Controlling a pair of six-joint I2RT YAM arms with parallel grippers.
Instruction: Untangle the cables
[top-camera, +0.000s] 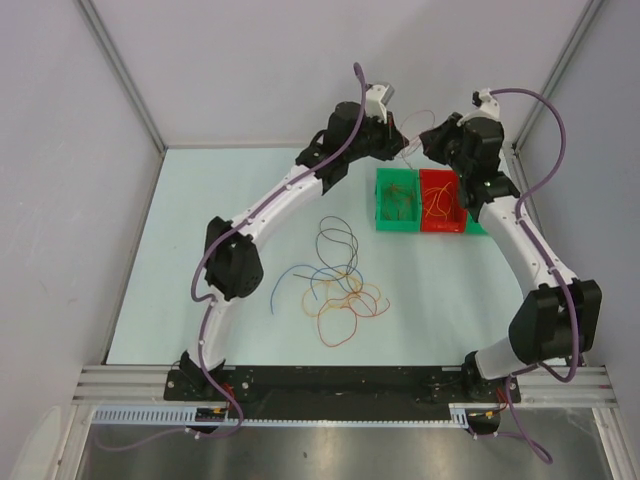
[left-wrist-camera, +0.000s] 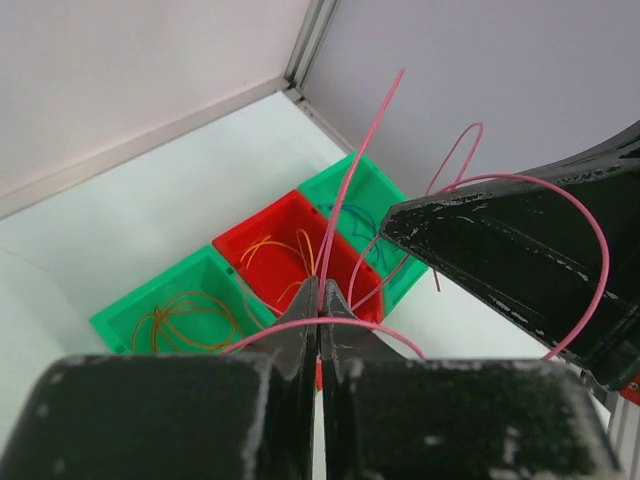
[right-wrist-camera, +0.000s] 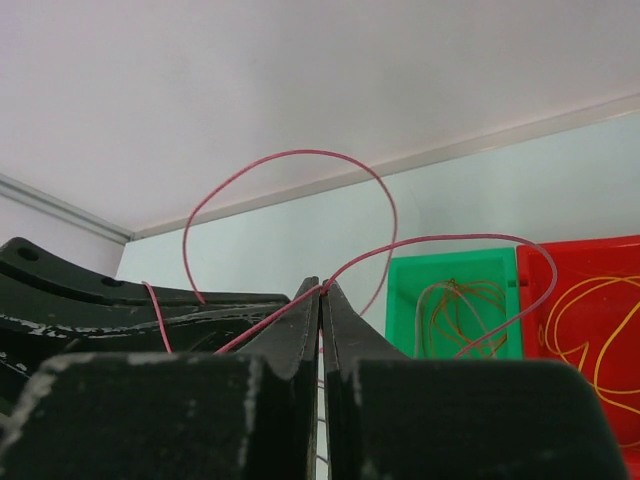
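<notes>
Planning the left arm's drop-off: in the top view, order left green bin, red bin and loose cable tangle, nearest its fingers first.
1. Left green bin, just below the fingers.
2. Red bin, further right.
3. Cable tangle, mid-table.

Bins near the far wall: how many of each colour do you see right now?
Green bins: 2
Red bin: 1
Total: 3 bins
</notes>
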